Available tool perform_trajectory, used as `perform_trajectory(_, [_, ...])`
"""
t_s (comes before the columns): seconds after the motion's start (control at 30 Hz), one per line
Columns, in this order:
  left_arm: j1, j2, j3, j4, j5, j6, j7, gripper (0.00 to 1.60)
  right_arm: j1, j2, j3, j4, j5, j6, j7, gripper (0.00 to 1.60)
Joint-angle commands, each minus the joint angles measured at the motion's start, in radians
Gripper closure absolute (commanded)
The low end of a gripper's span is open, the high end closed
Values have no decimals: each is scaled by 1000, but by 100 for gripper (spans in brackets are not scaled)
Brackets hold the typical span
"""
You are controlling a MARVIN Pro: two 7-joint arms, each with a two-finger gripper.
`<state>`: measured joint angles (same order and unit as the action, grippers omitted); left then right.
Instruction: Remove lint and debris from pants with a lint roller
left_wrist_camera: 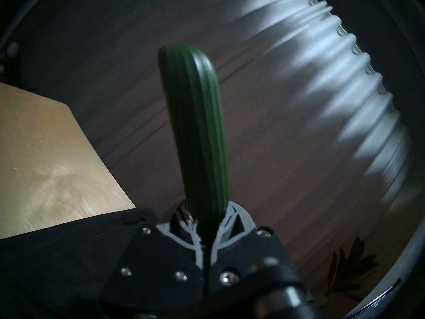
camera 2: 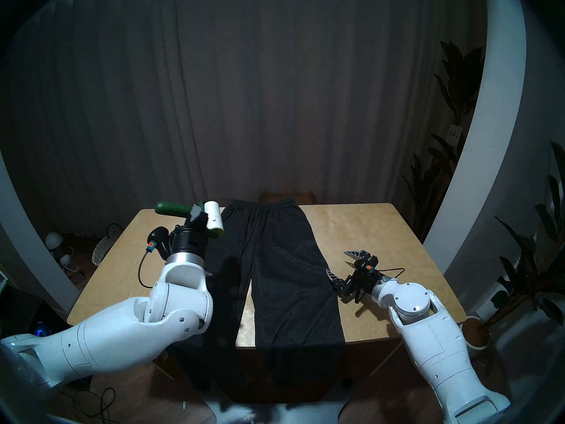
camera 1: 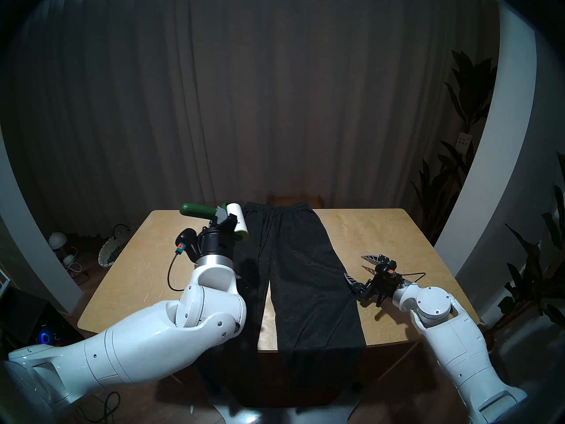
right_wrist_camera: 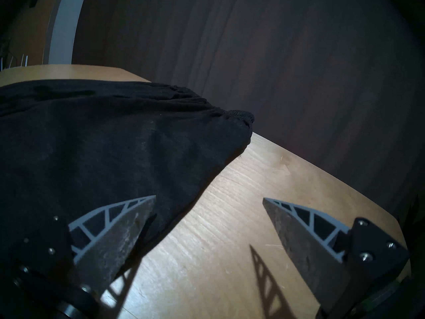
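Spanning the pale wooden surface [camera 1: 382, 230] from its near edge, where the hems hang over, to the far edge, the long charcoal-black wide-leg fabric pants [camera 1: 293, 261] lie flat with the gathered elastic waistband farthest from the robot. Nearest on the right, the right gripper [camera 1: 356, 269] hovers low at the outer edge of the right trouser leg, its two grey ribbed fingers [right_wrist_camera: 119, 228] spread apart and empty, one above the fabric and one above bare wood. Farther off on the left, the left gripper [camera 1: 224, 220] is clamped on the lint roller [camera 1: 226, 218], a white cylindrical sticky roll in a light green frame with a dark green ribbed handle [left_wrist_camera: 197, 132]; the grip sits where the handle meets the frame, and the roll appears raised just beside the waistband's left corner, not pressed on cloth. No white flecks of lint can be made out on the dark fabric at this resolution. To do the step well, the roll should likely be lowered flat onto the fabric and drawn toward the hems in straight, overlapping passes, with the free gripper pinning the leg so it does not bunch. Beyond the surface stand a dark pleated curtain [camera 1: 244, 93], a woven basket [camera 1: 111, 249] on the floor to the left, a white curved column [camera 1: 501, 138] and leafy plants [camera 1: 470, 108] to the right.
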<state>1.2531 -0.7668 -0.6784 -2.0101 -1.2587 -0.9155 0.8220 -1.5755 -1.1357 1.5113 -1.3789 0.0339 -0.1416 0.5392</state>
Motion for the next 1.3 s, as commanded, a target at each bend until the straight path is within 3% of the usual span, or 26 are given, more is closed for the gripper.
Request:
perform_trajectory(0.0, [16,54,-95,-31,-109,-44,9,160,13,-28,24,-64,48,-27,-2,0])
perform_trajectory(0.53, [94,156,-205,49,-352,-44,32,160,51,-50,55,-129,84,-38,-10,0])
perform_trajectory(1.27, [114,278,-310,162,-538,-23,-1,160,61,-108,2,-158,92,-34,-36,0])
